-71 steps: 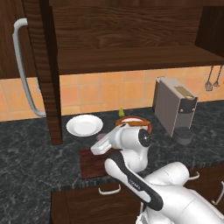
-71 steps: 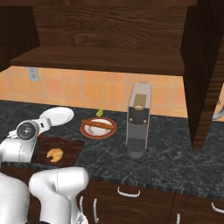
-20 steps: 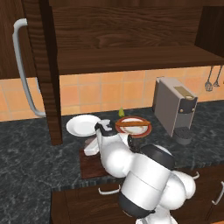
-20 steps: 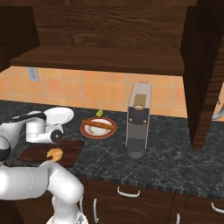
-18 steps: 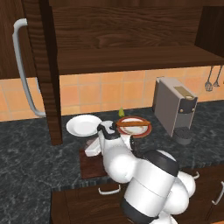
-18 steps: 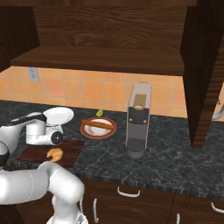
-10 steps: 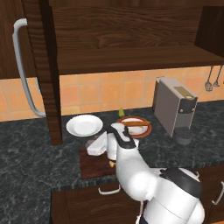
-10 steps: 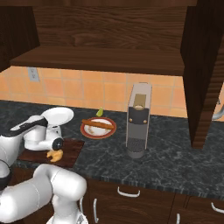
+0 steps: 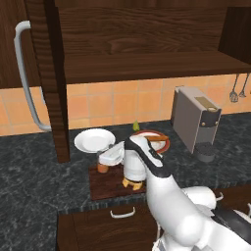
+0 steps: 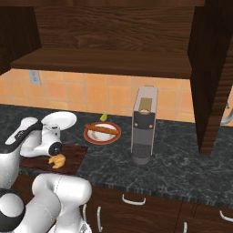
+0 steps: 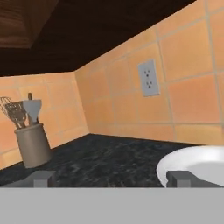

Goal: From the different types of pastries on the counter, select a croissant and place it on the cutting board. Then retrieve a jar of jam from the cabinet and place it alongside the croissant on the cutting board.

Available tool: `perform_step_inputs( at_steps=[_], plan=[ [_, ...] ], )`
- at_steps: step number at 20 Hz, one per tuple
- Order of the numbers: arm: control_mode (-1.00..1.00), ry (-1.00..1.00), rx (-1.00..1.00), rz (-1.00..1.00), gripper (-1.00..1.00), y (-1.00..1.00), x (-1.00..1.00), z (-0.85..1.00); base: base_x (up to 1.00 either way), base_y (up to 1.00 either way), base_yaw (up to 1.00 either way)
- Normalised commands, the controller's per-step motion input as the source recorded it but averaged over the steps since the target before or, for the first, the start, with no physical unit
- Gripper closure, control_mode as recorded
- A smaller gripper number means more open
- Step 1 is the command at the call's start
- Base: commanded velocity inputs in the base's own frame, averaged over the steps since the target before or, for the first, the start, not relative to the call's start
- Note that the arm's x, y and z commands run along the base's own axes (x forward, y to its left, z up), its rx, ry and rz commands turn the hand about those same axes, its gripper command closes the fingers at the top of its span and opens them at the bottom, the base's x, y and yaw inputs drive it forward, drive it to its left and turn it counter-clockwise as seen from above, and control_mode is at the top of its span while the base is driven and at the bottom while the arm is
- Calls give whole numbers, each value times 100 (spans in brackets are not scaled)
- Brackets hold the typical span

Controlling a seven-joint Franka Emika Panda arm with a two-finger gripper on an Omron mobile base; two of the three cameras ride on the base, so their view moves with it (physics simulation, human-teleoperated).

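Kitchen counter [image 9: 44, 166], read left to right. At the far left the cabinet's [image 9: 147, 63] long grey handle [image 9: 23, 78] hung over the counter's back edge. Next came a white plate [image 9: 94, 139], just behind the back left corner of the cutting board [image 9: 105, 188]. On that corner stood the jar of jam [image 9: 102, 167], upright, its axis vertical. The gripper [image 9: 106, 157] sat directly above and just right of the jar, the hand lying roughly level and pointing left past it. In the hand view the two fingertips [image 11: 43, 178] stood spread wide with nothing between them, looking over the plate's rim toward the tiled wall and a utensil crock [image 11: 33, 144]; so the jar appeared let go, standing on its own. Whether a finger touched the lid could not be told. Further right, at the board's front edge, lay the croissant [image 9: 133, 184], near the jar but apart from it, partly behind the wrist. Beyond the board's back right corner sat a red-rimmed plate [image 9: 162, 142] carrying the long brown pastry stick [image 10: 102, 129], then a coffee machine [image 9: 196, 120]. Judgement: both items were on the board, so what remained was a clean retreat. With the jar below and slightly left of the fingers, the hand should lift straight up before swinging right, or it could tip the jar.
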Motion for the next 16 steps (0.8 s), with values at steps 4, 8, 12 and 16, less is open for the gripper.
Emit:
perform_step_inputs(
  at_steps=[4, 8, 12, 16],
  plan=[
    [-100, 4, 2, -21, -100, 0, -40, 56, 0, 0, 0],
    [-100, 12, 1, -43, -100, -26, -31, 64, 0, 0, 0],
    [-100, 11, 16, -44, -100, -30, -43, 89, 0, 0, 0],
    [-100, 12, 18, -17, -100, -15, -21, 51, 0, 0, 0]
  ],
)
